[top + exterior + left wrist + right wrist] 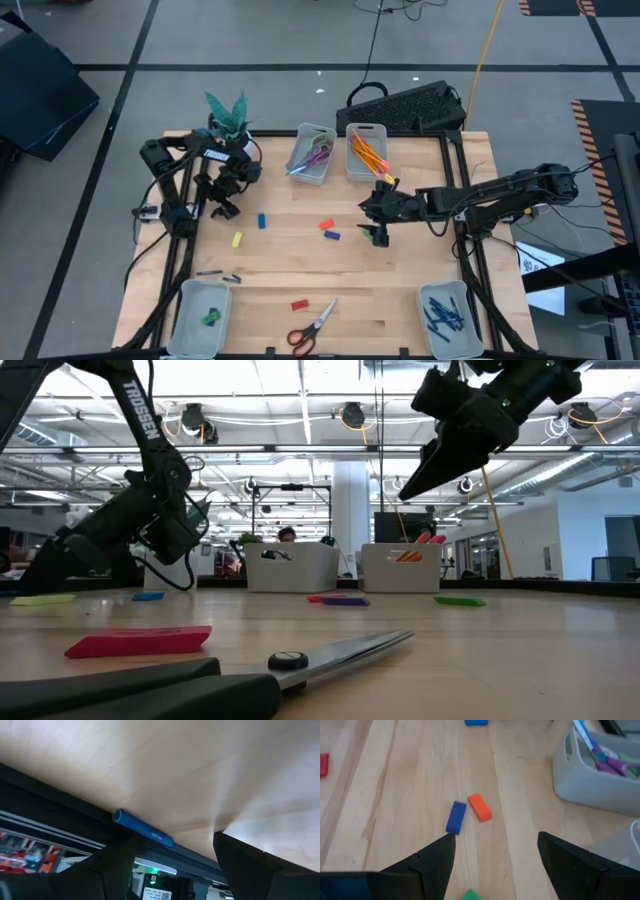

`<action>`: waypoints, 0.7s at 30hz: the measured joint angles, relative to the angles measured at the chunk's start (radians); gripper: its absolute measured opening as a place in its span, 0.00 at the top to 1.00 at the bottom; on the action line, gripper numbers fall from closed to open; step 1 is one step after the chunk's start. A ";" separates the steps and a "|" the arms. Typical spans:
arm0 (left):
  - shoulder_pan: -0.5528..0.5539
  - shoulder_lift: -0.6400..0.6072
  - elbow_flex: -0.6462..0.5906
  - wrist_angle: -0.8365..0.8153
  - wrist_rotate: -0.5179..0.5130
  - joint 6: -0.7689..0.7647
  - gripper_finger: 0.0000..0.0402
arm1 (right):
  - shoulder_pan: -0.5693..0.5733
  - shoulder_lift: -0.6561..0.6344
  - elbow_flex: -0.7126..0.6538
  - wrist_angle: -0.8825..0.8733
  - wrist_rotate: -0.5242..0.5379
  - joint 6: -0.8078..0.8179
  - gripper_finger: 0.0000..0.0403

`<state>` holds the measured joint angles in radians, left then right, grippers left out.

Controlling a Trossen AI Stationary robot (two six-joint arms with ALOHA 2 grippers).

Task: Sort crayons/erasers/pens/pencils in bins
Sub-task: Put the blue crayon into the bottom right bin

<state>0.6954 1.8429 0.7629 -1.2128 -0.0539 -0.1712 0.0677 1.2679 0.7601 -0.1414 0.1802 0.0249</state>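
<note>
My right gripper [377, 230] [496, 836] hangs open above the table's middle right, raised clear of the wood in the low view [440, 455]. Ahead of its fingers lie a blue eraser [455, 817] and a red-orange eraser [480, 807], side by side; a green eraser [470, 895] lies beneath it. My left gripper [222, 207] [174, 837] is open near the table's left side, fingers astride a blue stick [142, 827] lying along the table's edge. Orange pencils [366, 152] fill one far bin, blue pens [445, 315] the near right bin [425, 330].
A far bin [300, 168] holds purple-handled scissors. The near left bin [188, 322] holds a green block. Loose on the wood: blue eraser [262, 221], yellow block [237, 239], red eraser [298, 304], scissors [312, 328], dark sticks [218, 274]. A potted plant [228, 118] stands far left.
</note>
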 joint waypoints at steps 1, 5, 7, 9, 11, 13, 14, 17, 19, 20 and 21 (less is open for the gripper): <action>0.007 0.000 0.000 0.001 0.008 0.006 0.32 | 0.000 0.000 0.000 -0.010 0.000 0.010 0.31; 0.030 -0.010 -0.002 0.008 0.022 0.017 0.32 | 0.001 0.000 0.000 -0.043 0.000 0.048 0.31; 0.032 -0.015 -0.002 0.004 0.044 0.032 0.32 | 0.001 0.000 0.000 -0.057 -0.001 0.050 0.31; 0.026 -0.030 -0.005 -0.007 0.058 0.029 0.34 | 0.001 0.000 0.000 -0.059 -0.001 0.060 0.31; 0.007 -0.053 -0.005 -0.022 0.074 0.011 0.35 | 0.001 0.000 0.000 -0.058 -0.001 0.067 0.31; -0.009 -0.092 -0.004 -0.039 0.095 -0.009 0.37 | 0.001 0.000 0.000 -0.056 0.000 0.068 0.31; -0.018 -0.112 -0.004 -0.047 0.106 -0.016 0.38 | 0.001 0.000 0.000 -0.053 0.000 0.068 0.31; -0.039 -0.164 -0.004 -0.046 0.130 -0.053 0.40 | 0.001 0.000 0.000 -0.048 0.000 0.068 0.31; -0.044 -0.182 -0.004 -0.063 0.145 -0.071 0.41 | 0.000 0.000 0.000 -0.040 0.000 0.068 0.31; -0.045 -0.187 -0.004 -0.061 0.154 -0.074 0.41 | 0.000 0.000 0.000 -0.039 0.000 0.068 0.31; -0.045 -0.188 -0.004 -0.055 0.159 -0.074 0.41 | 0.000 0.000 0.000 -0.040 0.000 0.068 0.31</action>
<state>0.6504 1.6547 0.7593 -1.2674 0.1054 -0.2451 0.0677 1.2681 0.7601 -0.1810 0.1806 0.0929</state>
